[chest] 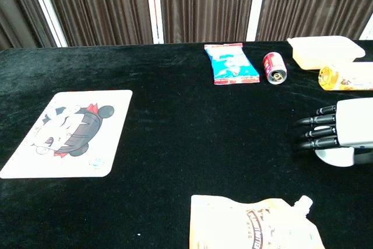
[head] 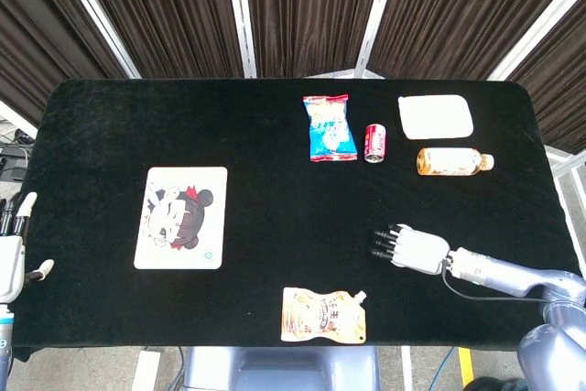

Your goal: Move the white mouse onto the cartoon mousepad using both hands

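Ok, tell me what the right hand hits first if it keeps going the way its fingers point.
Probably the tabletop just ahead of its fingertips: the right hand points left and down over bare black table; the cartoon mousepad lies much farther along.

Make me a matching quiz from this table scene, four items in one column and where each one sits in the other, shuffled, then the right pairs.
Items:
1. white mouse
2. cartoon mousepad
3. red can
4. yellow pouch

Places:
A. at the near edge of the table, in the middle
B. under the right robot hand
C. on the left part of the table
D. at the far side, just right of the blue snack bag

Pairs: 1-B, 2-C, 3-D, 4-A
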{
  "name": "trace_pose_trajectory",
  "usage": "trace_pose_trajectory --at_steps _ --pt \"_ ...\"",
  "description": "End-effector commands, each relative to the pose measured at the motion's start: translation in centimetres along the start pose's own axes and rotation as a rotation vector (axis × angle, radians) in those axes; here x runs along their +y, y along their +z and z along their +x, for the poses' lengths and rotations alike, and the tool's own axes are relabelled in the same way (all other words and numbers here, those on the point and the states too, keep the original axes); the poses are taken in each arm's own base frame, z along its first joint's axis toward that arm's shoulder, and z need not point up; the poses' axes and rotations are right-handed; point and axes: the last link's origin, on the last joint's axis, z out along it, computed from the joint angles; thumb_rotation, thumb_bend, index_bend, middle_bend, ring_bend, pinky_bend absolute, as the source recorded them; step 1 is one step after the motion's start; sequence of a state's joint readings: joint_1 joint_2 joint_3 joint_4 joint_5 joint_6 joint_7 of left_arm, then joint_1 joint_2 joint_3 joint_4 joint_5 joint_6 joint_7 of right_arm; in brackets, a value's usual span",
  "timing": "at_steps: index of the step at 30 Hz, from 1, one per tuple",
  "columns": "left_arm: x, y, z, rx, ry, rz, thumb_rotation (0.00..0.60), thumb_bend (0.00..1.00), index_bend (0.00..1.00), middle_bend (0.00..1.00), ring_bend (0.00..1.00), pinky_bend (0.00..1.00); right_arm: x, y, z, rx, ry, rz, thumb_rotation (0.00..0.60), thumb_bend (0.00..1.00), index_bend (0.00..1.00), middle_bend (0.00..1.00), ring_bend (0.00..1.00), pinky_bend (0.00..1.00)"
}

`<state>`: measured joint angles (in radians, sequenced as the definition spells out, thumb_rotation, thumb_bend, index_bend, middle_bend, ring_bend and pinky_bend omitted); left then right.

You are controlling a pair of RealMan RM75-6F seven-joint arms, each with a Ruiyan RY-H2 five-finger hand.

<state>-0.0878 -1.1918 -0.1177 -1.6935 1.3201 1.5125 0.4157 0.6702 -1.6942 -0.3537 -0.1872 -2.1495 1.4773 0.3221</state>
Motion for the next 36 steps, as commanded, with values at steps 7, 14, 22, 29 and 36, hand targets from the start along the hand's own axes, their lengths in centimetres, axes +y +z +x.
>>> trace_pose_trajectory --at_steps 7,14,22,29,36 --pt "0.1 0.0 0.0 -0.002 -0.006 -0.001 0.600 0.00 0.00 0.00 0.00 0.00 -0.1 0.2 1.4 0.099 0.003 0.008 0.600 0.74 0.39 0.50 0.40 0.51" --pt "0.1 -0.2 0.3 -0.004 -0.023 -0.008 0.600 0.00 0.00 0.00 0.00 0.00 1.3 0.7 4.1 0.237 -0.056 0.012 0.600 0.75 0.40 0.51 0.41 0.52" --pt "0.0 -0.6 1.0 -0.004 -0.061 -0.033 0.600 0.00 0.00 0.00 0.00 0.00 3.1 7.1 9.0 0.365 -0.198 0.094 0.600 0.75 0.40 0.51 0.41 0.52" --pt "-0.2 -0.5 1.2 -0.017 -0.081 -0.039 0.600 0.00 0.00 0.00 0.00 0.00 2.3 12.1 11.5 0.377 -0.251 0.143 0.600 0.74 0.40 0.51 0.41 0.52" --pt "-1.8 0.1 1.6 -0.041 -0.138 -0.003 0.600 0.00 0.00 0.00 0.00 0.00 -0.5 18.1 13.8 0.325 -0.262 0.170 0.600 0.74 0.40 0.51 0.41 0.51"
